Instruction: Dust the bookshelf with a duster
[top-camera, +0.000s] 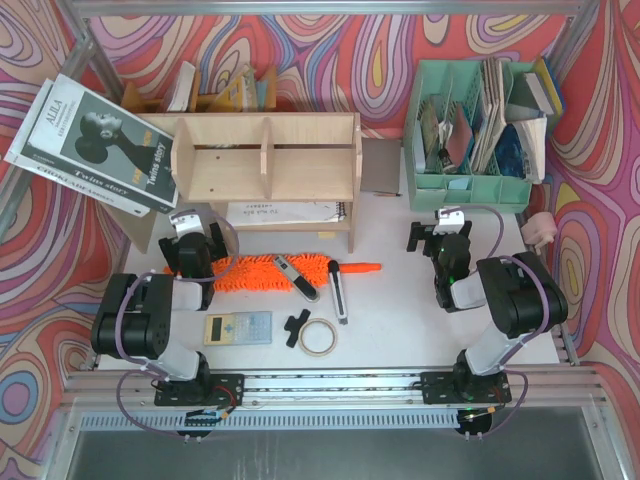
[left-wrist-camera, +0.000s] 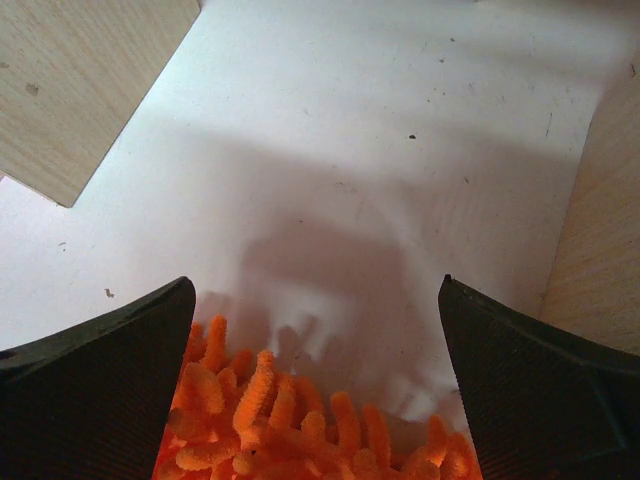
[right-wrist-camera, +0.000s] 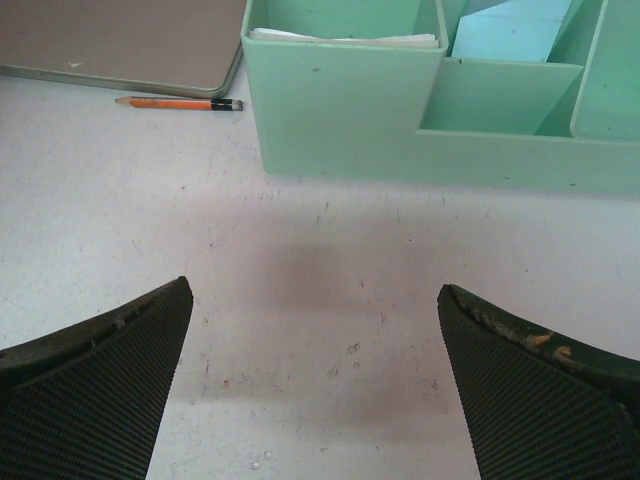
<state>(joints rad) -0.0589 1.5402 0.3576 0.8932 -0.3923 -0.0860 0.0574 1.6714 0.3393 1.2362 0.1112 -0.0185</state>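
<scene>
Duster (top-camera: 250, 272) lies before bookshelf (top-camera: 265, 155). Left gripper (left-wrist-camera: 315, 300) spread wide over its fluffy end. Right gripper (right-wrist-camera: 313, 295) spread, holding nothing.

Surface (top-camera: 400, 310) tally: 1 bookshelf (top-camera: 265, 160) with 3 compartments; 1 duster (top-camera: 250, 272); 1 green organizer (top-camera: 470, 187); 1 calculator (top-camera: 238, 327); 1 tape roll (top-camera: 318, 338); 1 pencil (right-wrist-camera: 178, 102); at least 2 stacked magazines (top-camera: 90, 130); probably 2 pen-like items (top-camera: 340, 297), view too coarse.

All around me the walls (top-camera: 420, 30) are full of swirly red, pink, purple and yellow shapes, my white table (top-camera: 400, 310) is bright with soft shadows, and a shiny metal rail (top-camera: 330, 382) runs along its near edge.
</scene>
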